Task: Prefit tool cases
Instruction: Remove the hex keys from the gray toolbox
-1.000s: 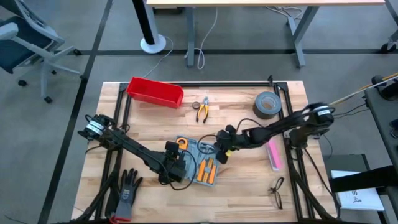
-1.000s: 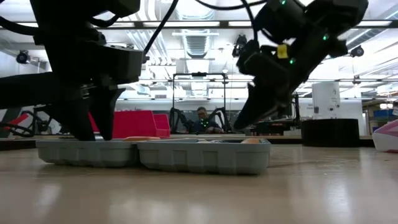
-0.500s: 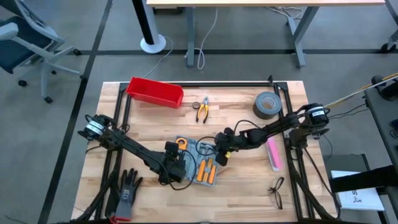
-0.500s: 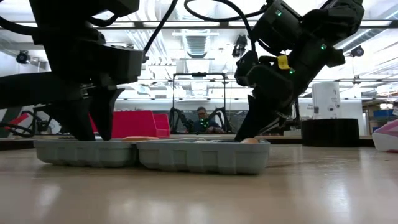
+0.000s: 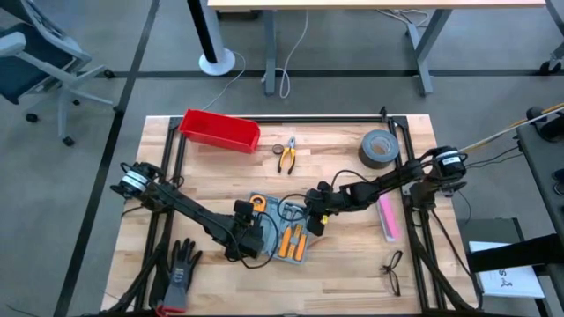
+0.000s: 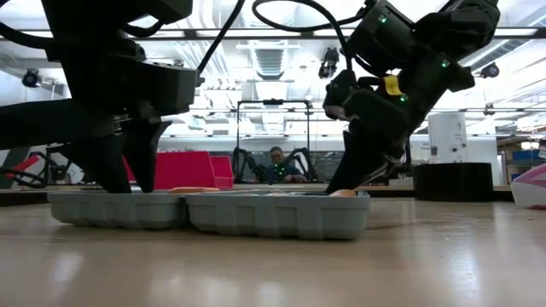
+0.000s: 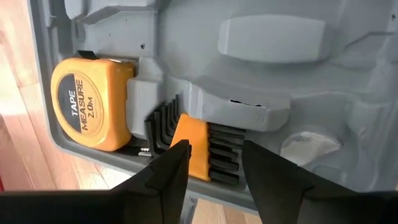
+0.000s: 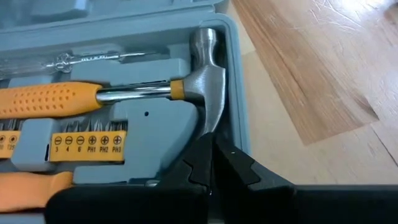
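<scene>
1. Since a second ago, only the right arm has shifted: its gripper (image 5: 312,222) has come lower and nearer the case (image 5: 280,227), and in the low view its tip (image 6: 339,184) now reaches the case's rim, where before it hung just above.
2. Left gripper (image 5: 256,236) and the case lie as they did in the earlier frames.
3. Right fingers (image 8: 205,163) are pressed together with nothing between them, their tip at the hammer (image 8: 199,81) head, by the case's edge.
4. Left fingers (image 7: 163,177) stand apart over the hex keys (image 7: 193,152), one on each side of the orange holder; whether they grip it I cannot tell.
5. High view alone shows the whole table (image 5: 335,264): the case lies open near the front middle, with a red bin (image 5: 219,130) at the far left, pliers (image 5: 286,155), a tape roll (image 5: 380,148), a pink object (image 5: 388,217), glasses (image 5: 392,271) and a glove (image 5: 180,268).
6. Low view alone shows both grey halves (image 6: 209,211) flat on the table, and a person (image 6: 276,164) far behind.
7. Left wrist view alone shows a tape measure (image 7: 87,102) seated in its slot beside the hex keys, and empty moulded slots.
8. Right wrist view shows closer the orange handles and a bit strip (image 8: 87,143) in the other half.
</scene>
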{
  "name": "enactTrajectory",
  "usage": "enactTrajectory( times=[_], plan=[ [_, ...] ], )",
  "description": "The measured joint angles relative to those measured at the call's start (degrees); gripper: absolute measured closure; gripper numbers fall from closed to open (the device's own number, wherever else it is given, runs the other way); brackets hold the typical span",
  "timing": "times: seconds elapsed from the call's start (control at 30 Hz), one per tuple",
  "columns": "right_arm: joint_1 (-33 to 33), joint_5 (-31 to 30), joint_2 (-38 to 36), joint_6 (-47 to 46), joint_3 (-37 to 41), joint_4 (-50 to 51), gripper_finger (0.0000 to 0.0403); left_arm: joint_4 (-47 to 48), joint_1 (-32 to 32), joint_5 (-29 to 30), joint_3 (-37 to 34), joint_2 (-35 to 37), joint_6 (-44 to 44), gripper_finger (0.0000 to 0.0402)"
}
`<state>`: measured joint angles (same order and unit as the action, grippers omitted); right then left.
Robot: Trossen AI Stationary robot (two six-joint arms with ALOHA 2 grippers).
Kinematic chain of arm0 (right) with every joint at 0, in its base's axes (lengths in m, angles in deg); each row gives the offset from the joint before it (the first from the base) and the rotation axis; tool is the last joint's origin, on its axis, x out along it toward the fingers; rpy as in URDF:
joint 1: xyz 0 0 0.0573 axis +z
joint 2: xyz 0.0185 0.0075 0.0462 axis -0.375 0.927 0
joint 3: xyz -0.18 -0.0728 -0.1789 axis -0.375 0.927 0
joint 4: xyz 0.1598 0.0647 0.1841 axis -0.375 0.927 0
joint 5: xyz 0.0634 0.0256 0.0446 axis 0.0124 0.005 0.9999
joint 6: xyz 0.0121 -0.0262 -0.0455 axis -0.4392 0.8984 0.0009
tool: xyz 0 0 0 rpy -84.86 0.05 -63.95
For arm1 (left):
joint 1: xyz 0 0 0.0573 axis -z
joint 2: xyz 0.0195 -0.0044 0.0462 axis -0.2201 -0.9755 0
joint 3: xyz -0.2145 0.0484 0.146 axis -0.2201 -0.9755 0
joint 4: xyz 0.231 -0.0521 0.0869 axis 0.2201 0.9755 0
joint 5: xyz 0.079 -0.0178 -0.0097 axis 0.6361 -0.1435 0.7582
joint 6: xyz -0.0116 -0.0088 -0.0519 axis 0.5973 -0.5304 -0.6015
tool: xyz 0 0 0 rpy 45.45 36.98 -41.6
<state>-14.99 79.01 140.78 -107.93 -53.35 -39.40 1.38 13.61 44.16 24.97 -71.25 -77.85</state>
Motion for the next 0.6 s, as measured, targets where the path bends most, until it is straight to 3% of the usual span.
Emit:
enactTrajectory(
  times=[0.27, 0.6],
  plan=[
    [2.2, 0.1, -2.6, 7.0, 0.2, 1.4, 0.0395, 0.0, 0.0, 0.0, 0.0, 0.0, -0.5, 0.0252],
    [2.8, -3.2, -6.8, 4.8, 0.1, 5.5, 0.0310, -0.1, 0.0, 0.0, 0.0, 0.0, -1.1, 0.0257]
  ],
)
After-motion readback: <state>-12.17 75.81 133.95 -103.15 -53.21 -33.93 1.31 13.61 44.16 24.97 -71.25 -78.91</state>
